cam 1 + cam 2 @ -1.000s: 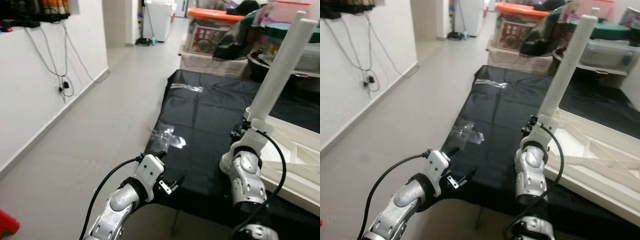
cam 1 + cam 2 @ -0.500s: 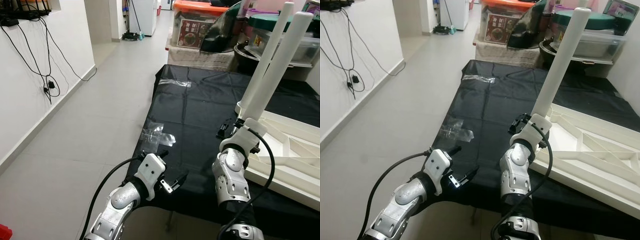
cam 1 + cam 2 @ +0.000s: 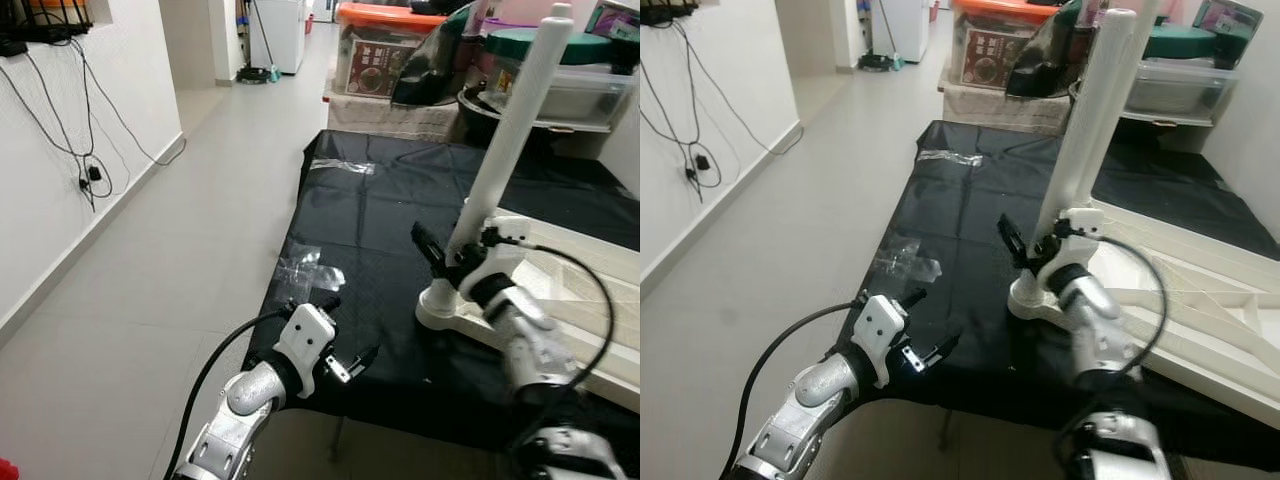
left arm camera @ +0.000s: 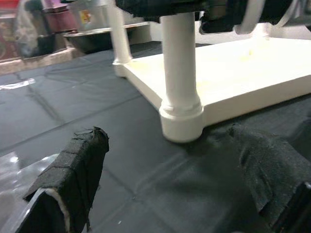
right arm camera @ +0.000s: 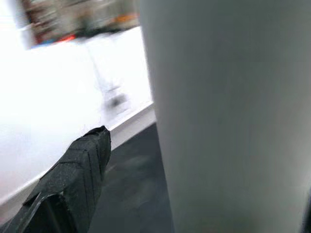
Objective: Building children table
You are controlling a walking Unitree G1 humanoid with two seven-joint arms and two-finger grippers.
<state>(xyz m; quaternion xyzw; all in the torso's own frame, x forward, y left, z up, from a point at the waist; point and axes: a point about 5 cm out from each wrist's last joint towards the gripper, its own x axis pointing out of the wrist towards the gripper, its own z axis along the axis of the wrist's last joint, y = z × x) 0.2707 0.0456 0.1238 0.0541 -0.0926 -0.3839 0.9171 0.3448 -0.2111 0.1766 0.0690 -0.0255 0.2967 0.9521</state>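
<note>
White table top (image 3: 590,300) lies upside down on black sheet (image 3: 370,230) covering the surface, to the right of both end effectors. One white leg (image 3: 500,160) stands upright in its near-left corner socket (image 3: 440,305), tilted slightly.

Right end effector (image 3: 437,262) is at the lower part of that leg, just above the socket. One black finger (image 3: 428,247) sticks out on the leg's left side; in the right wrist view the leg (image 5: 228,116) sits right against the camera with one finger (image 5: 73,179) beside it and a gap between. Fingers look spread around the leg, but cannot tell whether they press on it.

Left end effector (image 3: 345,335) hovers over the near edge of the sheet, left of the socket and well apart from it, holding nothing. Its fingers are apart: left wrist view shows both pads (image 4: 77,165) wide, with the leg base (image 4: 181,116) and the top's edge (image 4: 233,92) ahead between them. A second leg (image 4: 119,39) stands further back on the top.

Crumpled clear plastic (image 3: 310,272) lies on the sheet just beyond the left end effector; another clear piece (image 3: 345,166) lies far ahead near the sheet's far edge. Storage boxes (image 3: 390,60) and bins stand past the sheet. Grey floor (image 3: 170,250) and white wall with hanging cables (image 3: 85,150) are to the left.
</note>
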